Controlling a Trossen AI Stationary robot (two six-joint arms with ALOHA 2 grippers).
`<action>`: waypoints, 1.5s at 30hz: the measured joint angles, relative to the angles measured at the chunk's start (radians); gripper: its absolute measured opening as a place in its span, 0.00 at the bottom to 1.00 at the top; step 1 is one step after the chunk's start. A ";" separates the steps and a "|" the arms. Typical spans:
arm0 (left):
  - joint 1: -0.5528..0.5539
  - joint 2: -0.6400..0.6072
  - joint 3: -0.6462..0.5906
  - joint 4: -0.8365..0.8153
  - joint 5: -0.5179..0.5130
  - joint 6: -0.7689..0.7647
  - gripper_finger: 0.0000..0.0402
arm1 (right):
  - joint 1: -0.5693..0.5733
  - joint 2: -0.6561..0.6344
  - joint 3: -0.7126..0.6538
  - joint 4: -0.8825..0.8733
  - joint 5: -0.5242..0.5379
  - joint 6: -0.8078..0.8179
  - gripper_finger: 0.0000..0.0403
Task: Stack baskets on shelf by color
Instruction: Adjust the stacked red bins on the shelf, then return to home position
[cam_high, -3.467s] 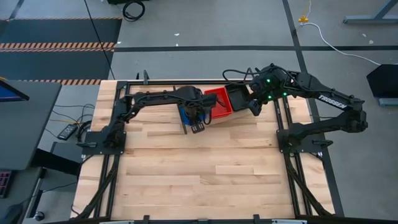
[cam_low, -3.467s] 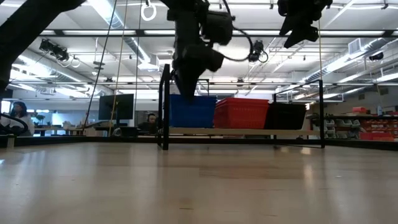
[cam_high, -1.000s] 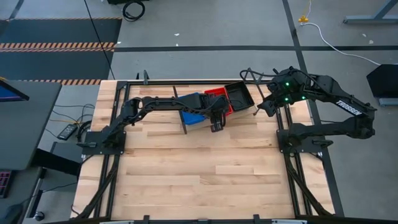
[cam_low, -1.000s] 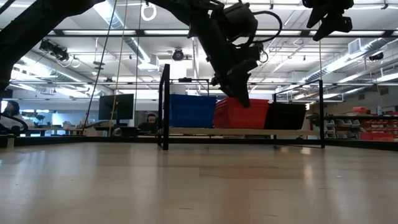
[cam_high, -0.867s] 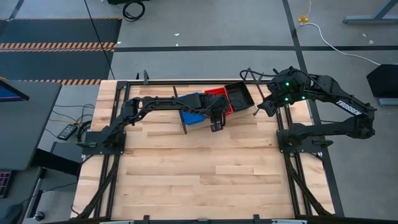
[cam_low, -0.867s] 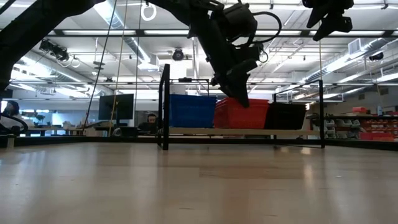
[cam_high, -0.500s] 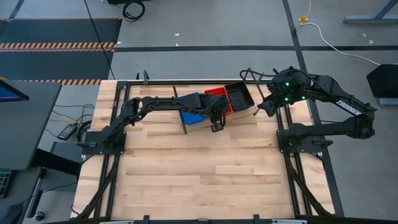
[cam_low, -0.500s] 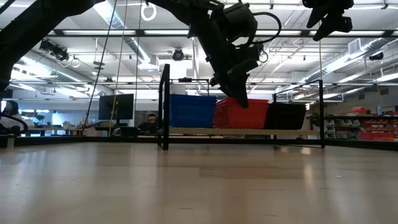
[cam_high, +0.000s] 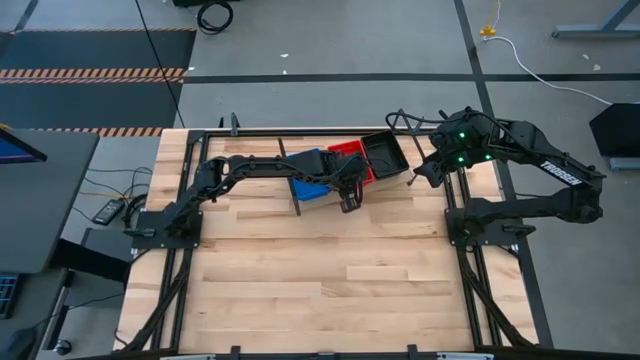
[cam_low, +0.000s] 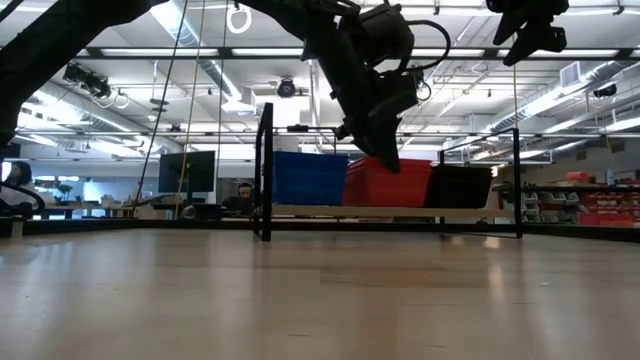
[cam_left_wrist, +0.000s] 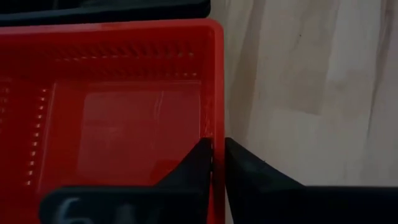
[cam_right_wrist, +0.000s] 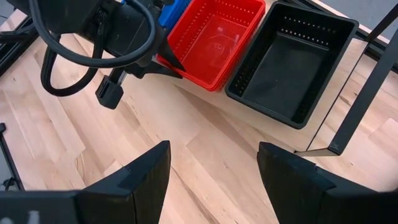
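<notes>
1. the baskets sit side by side on the shelf (cam_low: 390, 212) at the far edge of the surface (cam_high: 320, 270): blue stack (cam_low: 305, 178), red basket (cam_right_wrist: 214, 40) in the middle, black basket (cam_right_wrist: 292, 68) on the other end. looks sorted by color already.

2. the left hand (cam_left_wrist: 214, 163) is pinched on the red basket's near rim, one finger inside the wall and one outside. the right hand (cam_right_wrist: 214, 165) is spread open and empty, hovering over bare surface on the near side of the shelf.

3. handling guess: thin plastic mesh, so light and a bit flexy. the rim is the stiffest spot and the obvious place to grab; a one-sided pinch will probably let it tip if lifted.

4. edges: the red one is touching or nearly touching its neighbours on both sides, so sideways nudges could shove them. the shelf is level, so things shouldn't slide by themselves.

5. free room: lots of open surface in front of the shelf, so backing straight off toward the near side looks safest. wire frame ends box in both sides.
</notes>
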 joint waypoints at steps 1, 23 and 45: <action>0.000 0.000 0.000 0.000 0.008 -0.005 0.09 | 0.000 0.000 0.000 0.000 0.000 0.000 0.61; 0.015 -0.003 0.001 -0.034 0.015 -0.105 0.10 | 0.000 0.000 0.000 0.000 -0.002 -0.001 0.61; 0.005 -0.040 0.100 -0.065 0.017 -0.004 0.24 | 0.000 -0.011 0.000 0.048 -0.014 0.000 0.61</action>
